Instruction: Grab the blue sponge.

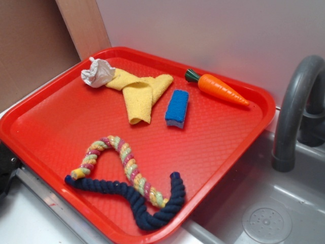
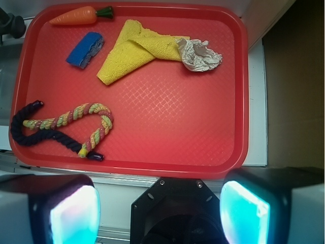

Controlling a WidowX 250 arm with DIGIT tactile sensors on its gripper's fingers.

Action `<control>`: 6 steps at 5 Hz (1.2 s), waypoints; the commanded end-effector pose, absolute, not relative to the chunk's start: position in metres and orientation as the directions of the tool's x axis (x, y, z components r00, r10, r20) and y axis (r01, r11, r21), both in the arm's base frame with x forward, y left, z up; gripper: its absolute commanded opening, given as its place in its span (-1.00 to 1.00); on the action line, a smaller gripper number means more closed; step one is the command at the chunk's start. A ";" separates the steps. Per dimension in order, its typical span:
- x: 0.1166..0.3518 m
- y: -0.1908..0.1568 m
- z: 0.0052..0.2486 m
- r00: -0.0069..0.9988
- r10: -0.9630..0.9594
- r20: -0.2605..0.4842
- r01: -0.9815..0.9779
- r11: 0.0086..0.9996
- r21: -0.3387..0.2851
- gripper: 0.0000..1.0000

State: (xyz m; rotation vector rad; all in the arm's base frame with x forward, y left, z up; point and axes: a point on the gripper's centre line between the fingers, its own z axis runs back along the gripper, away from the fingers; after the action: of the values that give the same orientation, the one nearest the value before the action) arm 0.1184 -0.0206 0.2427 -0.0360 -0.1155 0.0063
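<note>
The blue sponge (image 1: 177,108) is a small bright-blue block with a pale bottom layer. It lies on the red tray (image 1: 56,127) toward the far right, between the yellow cloth and the carrot. In the wrist view the blue sponge (image 2: 85,49) sits at the tray's (image 2: 177,117) upper left. My gripper (image 2: 160,213) hovers outside the tray's near edge, far from the sponge. It is open, its two glowing pads (image 2: 75,216) wide apart with nothing between them.
On the tray lie a toy carrot (image 1: 218,88), a folded yellow cloth (image 1: 142,91), a crumpled whitish wad (image 1: 98,72), and a navy rope (image 1: 147,211) twisted with a pastel rope (image 1: 124,160). A grey faucet (image 1: 294,112) and sink (image 1: 238,188) stand right of the tray.
</note>
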 end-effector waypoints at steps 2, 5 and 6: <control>0.138 -0.028 0.247 0.959 0.260 0.116 -0.250 0.964 -0.093 1.00; 0.216 -0.081 0.224 0.848 0.515 0.125 -0.464 0.836 -0.293 1.00; 0.250 -0.098 0.200 0.859 0.497 0.122 -0.441 0.839 -0.319 1.00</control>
State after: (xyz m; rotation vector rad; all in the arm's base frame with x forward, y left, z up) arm 0.2467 -0.0959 0.1831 -0.2529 -0.1645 0.5164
